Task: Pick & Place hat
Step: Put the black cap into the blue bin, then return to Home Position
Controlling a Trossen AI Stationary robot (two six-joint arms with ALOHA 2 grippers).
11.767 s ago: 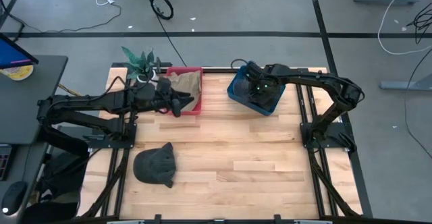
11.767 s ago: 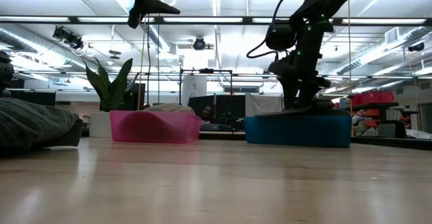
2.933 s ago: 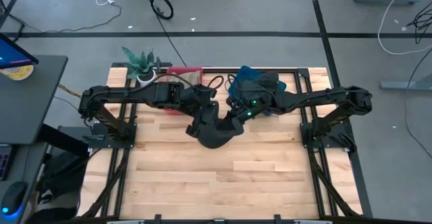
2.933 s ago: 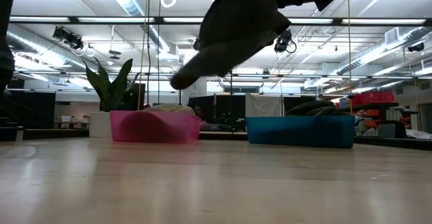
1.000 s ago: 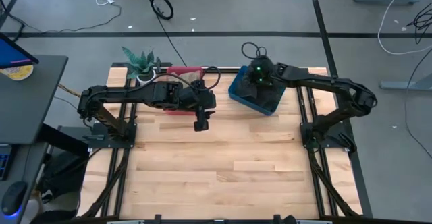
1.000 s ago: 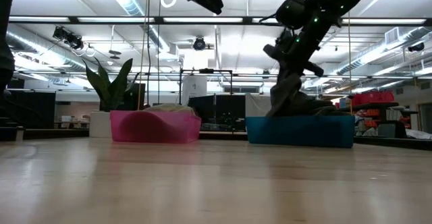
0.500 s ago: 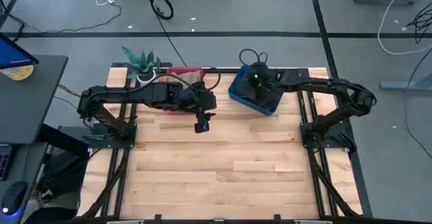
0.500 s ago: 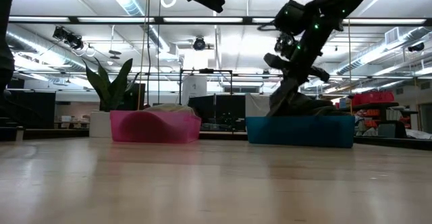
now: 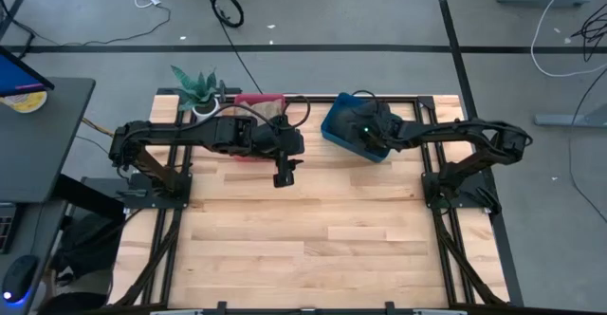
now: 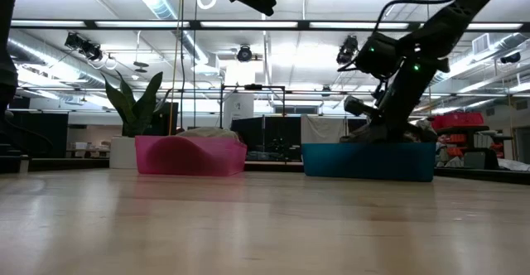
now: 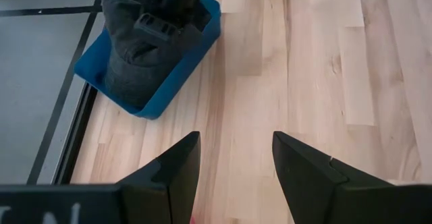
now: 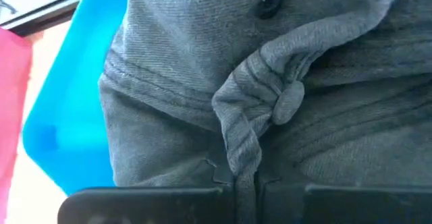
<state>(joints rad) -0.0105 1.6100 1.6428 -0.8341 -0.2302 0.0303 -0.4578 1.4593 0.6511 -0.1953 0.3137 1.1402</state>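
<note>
The dark grey hat (image 11: 135, 55) lies in the blue bin (image 11: 170, 92) at the table's far right. In the low view only its top (image 10: 414, 132) shows above the bin's wall (image 10: 368, 161). My right gripper (image 12: 246, 183) reaches down into the bin (image 9: 332, 130) and is shut on the hat's cloth. My left gripper (image 11: 233, 163) hangs open high over the middle of the table (image 9: 283, 175), to the left of the blue bin, with nothing between its fingers. My right gripper pinches a bunched-up fold of the hat's grey cloth (image 12: 241, 150) between its two shut fingers. It comes at the fold from above, slanting from the table's right. The rest of the hat lies spread in the blue bin under the gripper.
A pink bin (image 9: 258, 116) with tan cloth in it stands at the far edge, left of the blue bin, under my left arm. A potted plant (image 9: 197, 89) stands at the far left corner. The wooden table top (image 9: 313, 230) stretches toward the near edge.
My right gripper has gone down into the blue bin with the hat and has tipped lower. The hat, which hung upright below the fingers with its lower end in the bin, has sunk down and now lies in the bin.
</note>
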